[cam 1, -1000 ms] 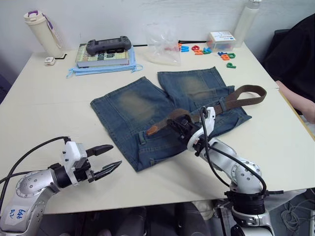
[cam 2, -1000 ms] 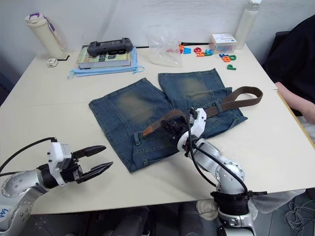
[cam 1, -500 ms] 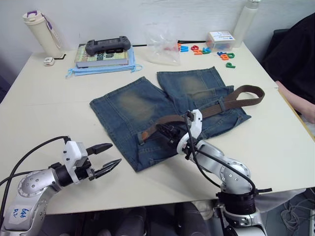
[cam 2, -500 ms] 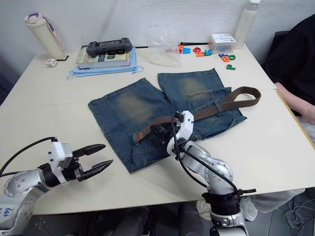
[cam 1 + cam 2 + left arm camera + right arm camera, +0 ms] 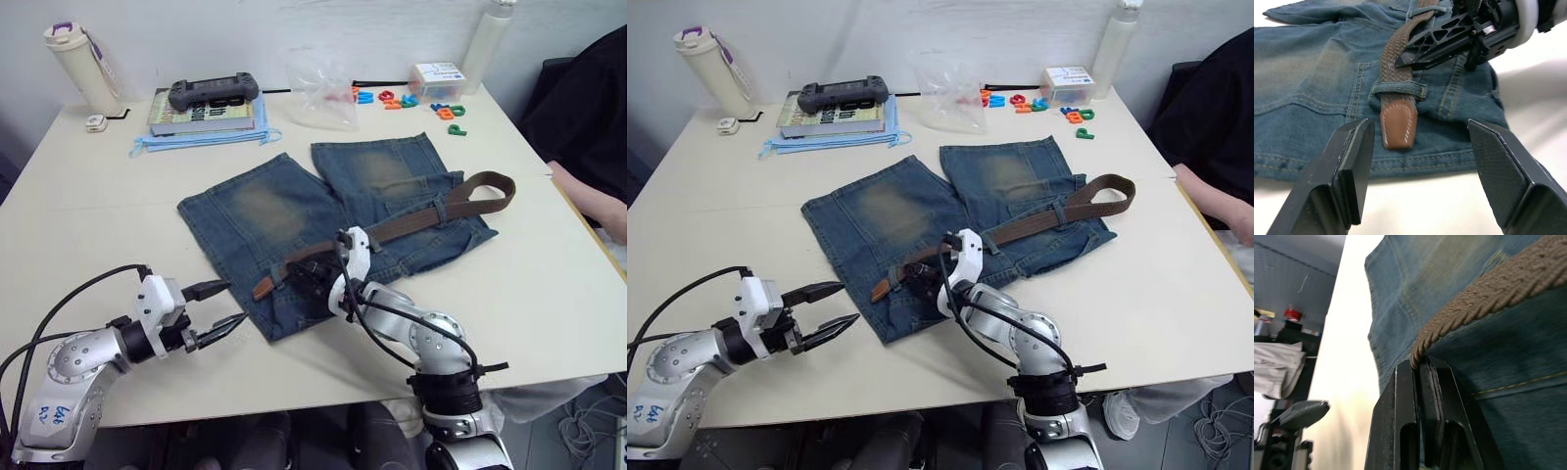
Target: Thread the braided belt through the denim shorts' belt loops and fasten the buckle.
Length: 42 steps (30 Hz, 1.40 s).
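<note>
- Denim shorts [image 5: 294,220] lie flat on the white table [image 5: 88,206], waistband toward the robot, legs pointing away.
- Braided belt [image 5: 411,220] runs along the waistband; its far end curls in a loop off the shorts' right edge — buckle not discernible.
- Tan leather tip [image 5: 1399,125] pokes out just past one belt loop [image 5: 1398,90], seen in the left wrist view; the strap passes under that loop.
- Right gripper [image 5: 312,279] sits on the waistband, fingers closed on the belt just behind the tip; the right wrist view shows the braid pinched between the two black fingers [image 5: 1400,416].
- Left gripper [image 5: 217,308] hovers over bare table at the shorts' near left corner — jaws spread wide, holding nothing, tip of the belt in line between them.
- Far side of table: book stack with a game controller [image 5: 214,90], tumbler [image 5: 83,64], clear plastic bag [image 5: 321,93], coloured letters [image 5: 446,113].
- Person's dark sleeve [image 5: 588,98] at the right edge.
</note>
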{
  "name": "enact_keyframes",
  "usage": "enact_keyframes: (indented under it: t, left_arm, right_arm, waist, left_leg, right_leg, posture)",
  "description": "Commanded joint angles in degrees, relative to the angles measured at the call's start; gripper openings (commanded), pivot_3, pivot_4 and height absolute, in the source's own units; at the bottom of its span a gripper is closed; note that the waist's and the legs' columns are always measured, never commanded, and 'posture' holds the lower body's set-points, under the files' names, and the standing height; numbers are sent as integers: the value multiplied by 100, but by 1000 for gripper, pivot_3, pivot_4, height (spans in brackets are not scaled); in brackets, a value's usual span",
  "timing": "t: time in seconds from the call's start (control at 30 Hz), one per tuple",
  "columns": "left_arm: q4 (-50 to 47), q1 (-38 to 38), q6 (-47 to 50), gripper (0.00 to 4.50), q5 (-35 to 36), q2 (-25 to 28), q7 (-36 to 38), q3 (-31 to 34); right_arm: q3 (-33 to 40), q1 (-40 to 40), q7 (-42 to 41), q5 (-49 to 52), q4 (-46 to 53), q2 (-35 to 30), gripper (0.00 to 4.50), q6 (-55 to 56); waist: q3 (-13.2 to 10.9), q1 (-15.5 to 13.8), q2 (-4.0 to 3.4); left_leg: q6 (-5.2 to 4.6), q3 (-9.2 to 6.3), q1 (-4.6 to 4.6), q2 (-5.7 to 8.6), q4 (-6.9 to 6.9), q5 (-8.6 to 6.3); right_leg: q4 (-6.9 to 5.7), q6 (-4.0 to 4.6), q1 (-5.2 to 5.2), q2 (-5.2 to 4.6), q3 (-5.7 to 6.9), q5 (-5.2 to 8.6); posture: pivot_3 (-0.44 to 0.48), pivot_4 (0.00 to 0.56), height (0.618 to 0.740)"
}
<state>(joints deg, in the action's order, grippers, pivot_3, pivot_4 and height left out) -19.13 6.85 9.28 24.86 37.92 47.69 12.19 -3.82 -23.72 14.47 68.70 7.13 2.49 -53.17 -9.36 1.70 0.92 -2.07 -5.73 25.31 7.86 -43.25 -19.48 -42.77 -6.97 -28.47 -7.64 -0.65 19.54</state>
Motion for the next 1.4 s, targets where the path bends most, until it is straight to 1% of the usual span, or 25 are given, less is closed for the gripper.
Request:
enact_keyframes:
  t: [0.03, 0.1, 0.2, 0.43, 0.63, 0.73, 0.87, 1.03, 1.07, 1.1, 1.13, 1.2, 1.3, 1.33, 1.4]
  left_arm:
    - [259, -148, -908, 3352, -811, 78, -49, -169]
    - [488, -208, -1701, 3352, -1362, 133, -51, -303]
    - [793, -318, -2447, 3352, -1942, 156, -240, -385]
    - [1134, -770, -3324, 3352, -2730, -21, -802, -611]
    - [1331, -932, -3798, 3352, -3206, -17, -1117, -813]
    - [1457, -998, -3889, 3352, -3370, 14, -1256, -836]
    - [1568, -1091, -3943, 3352, -3482, 30, -1363, -885]
    - [1571, -1133, -4025, 3352, -3448, 43, -1384, -939]
    - [1557, -1131, -4036, 2837, -3433, 42, -1386, -944]
    - [1552, -1129, -4056, 2639, -3418, 48, -1379, -953]
    - [1552, -1126, -4075, 2187, -3413, 57, -1375, -960]
    - [1568, -1113, -4104, 1454, -3416, 86, -1368, -973]
    - [1598, -1120, -4091, 159, -3436, 125, -1395, -990]
    - [1603, -1126, -4091, 62, -3436, 135, -1403, -995]
    - [1608, -1134, -4102, 62, -3448, 152, -1413, -1009]
  right_arm:
    - [180, -42, -127, 316, -227, 318, 0, -171]
    - [391, -51, -114, 481, -358, 445, 0, -210]
    - [625, -66, -84, 671, -481, 559, 0, -276]
    - [769, -85, -30, 781, -511, 631, 0, -415]
    - [787, -65, -5, 768, -446, 620, 0, -487]
    - [809, -70, 13, 767, -417, 621, 0, -501]
    - [824, -64, 47, 777, -367, 637, 0, -516]
    - [828, -50, 65, 775, -334, 639, 0, -517]
    - [829, -48, 69, 774, -329, 639, 0, -516]
    - [831, -47, 71, 772, -327, 636, 0, -515]
    - [833, -48, 74, 770, -326, 633, 0, -514]
    - [838, -51, 72, 764, -329, 624, 0, -514]
    - [849, -61, 67, 759, -331, 606, 0, -517]
    - [851, -65, 68, 753, -331, 600, 0, -518]
    - [851, -73, 63, 739, -327, 582, 0, -522]
  waist:
    - [1, 0, 1]
    - [2, 3, 4]
    - [2, 1, 4]
    - [3, -7, 5]
    - [3, -3, 5]
    - [3, -9, 5]
    - [3, -8, 5]
    - [3, -5, 5]
    - [3, -5, 5]
    - [3, -5, 5]
    - [3, -5, 5]
    - [3, -6, 5]
    - [3, -8, 5]
    - [3, -8, 5]
    - [3, -8, 5]
  left_leg:
    - [2, 0, -2, -1, 1, 0]
    - [5, 0, -3, -3, 1, 0]
    - [8, 0, -5, -4, 1, -2]
    - [8, -1, -4, -5, 1, -3]
    - [10, -1, -4, -5, 1, -1]
    - [10, -1, -3, -4, 1, -1]
    - [10, -1, -3, -4, 1, -1]
    - [11, -1, -3, -4, 1, -1]
    - [11, -1, -3, -4, 1, -1]
    - [10, -1, -3, -4, 1, -1]
    - [10, -1, -3, -4, 1, -1]
    - [10, -1, -3, -4, 1, -1]
    - [10, -1, -3, -4, 1, -1]
    - [10, -1, -3, -4, 1, -1]
    - [10, -1, -3, -4, 1, -1]
  right_leg:
    - [-2, 1, 1, 0, 0, 1]
    - [-8, 8, 0, 1, 2, 4]
    - [-15, 14, -3, 1, 2, 7]
    - [-23, 16, -6, 2, 5, 8]
    - [-24, 15, -8, 3, 5, 8]
    - [-24, 15, -8, 3, 5, 8]
    - [-25, 15, -8, 4, 5, 8]
    - [-26, 15, -9, 4, 5, 8]
    - [-26, 15, -9, 4, 5, 8]
    - [-26, 15, -9, 4, 5, 8]
    - [-26, 15, -9, 4, 5, 8]
    - [-26, 15, -9, 4, 6, 8]
    - [-26, 15, -9, 4, 5, 8]
    - [-26, 15, -8, 4, 5, 8]
    - [-26, 15, -8, 4, 5, 8]
  posture:
    - [0, 150, 659]
    - [0, 150, 659]
    - [0, 150, 659]
    - [0, 150, 659]
    - [0, 150, 659]
    - [0, 150, 659]
    - [0, 150, 659]
    - [0, 150, 659]
    - [0, 150, 659]
    - [0, 150, 659]
    - [0, 150, 659]
    - [0, 150, 659]
    - [0, 150, 659]
    - [0, 150, 659]
    - [0, 150, 659]
